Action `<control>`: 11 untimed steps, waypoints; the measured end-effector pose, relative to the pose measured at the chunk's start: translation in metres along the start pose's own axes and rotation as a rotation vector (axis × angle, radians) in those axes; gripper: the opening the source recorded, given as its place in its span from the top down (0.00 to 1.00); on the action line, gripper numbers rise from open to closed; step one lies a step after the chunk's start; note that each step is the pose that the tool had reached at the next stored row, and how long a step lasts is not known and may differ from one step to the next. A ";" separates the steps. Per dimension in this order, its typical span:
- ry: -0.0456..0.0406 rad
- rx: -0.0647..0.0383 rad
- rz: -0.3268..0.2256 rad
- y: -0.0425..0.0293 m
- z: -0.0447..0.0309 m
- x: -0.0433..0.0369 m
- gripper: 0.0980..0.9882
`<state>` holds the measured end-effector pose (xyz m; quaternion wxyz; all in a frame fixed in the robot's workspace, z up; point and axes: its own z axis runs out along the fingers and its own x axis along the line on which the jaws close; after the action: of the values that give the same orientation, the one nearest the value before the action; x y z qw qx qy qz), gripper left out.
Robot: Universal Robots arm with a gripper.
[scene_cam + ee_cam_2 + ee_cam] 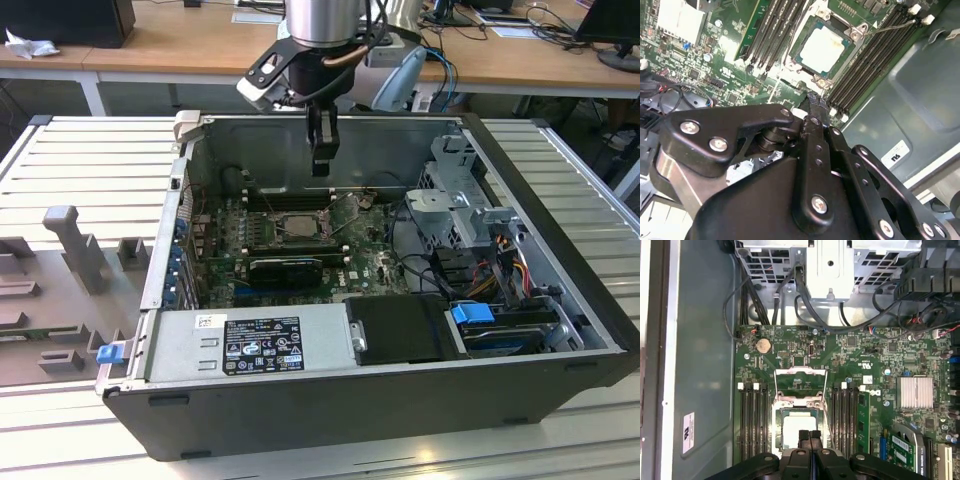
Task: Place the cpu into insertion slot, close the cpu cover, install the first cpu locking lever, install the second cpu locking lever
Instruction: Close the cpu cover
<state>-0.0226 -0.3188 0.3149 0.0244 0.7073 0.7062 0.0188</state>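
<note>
Exterior view: an open computer case (560, 300) lies on the slatted bench (90, 160). The tool (320, 170) hangs above the motherboard (375, 265), toward 12 o'clock of the insertion slot (297, 222) and clear of it.

Second wrist view: the tool (811, 102) has its fingers pressed together with nothing between them. The cpu (824, 47) already sits in the slot, a pale silver-grey square lying flat and even inside the dark frame. One thin wire locking lever (890, 26) stands loose across the memory slots (865, 65).

First wrist view: the closed fingertips (805, 435) look to be over the cpu (799, 425) but hang clear of it. The cpu cover (785, 371), a thin silvery frame, is flipped open just beyond the slot. A second wire lever (829, 415) runs between the slot and the neighbouring memory slots.

The risks as I judge them:
- A straight push down over the cpu would load the chip rather than the cover, and could tilt it on the socket contacts.
- The cover is thin and hinged, so a glancing touch may slip off its edge.
- The loose levers are springy and could snag a finger or flick onto the memory slots.
</note>
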 end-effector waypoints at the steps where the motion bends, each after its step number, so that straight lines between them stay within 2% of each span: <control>1: -0.0001 0.000 0.000 0.0001 -0.0023 0.0000 0.99; 4: -0.0001 0.000 0.000 0.0010 -0.0077 -0.0001 0.99; 11: 0.0000 0.000 0.000 0.0077 -0.0109 -0.0001 0.99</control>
<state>-0.0156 -0.3188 0.3262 0.0244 0.7073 0.7062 0.0188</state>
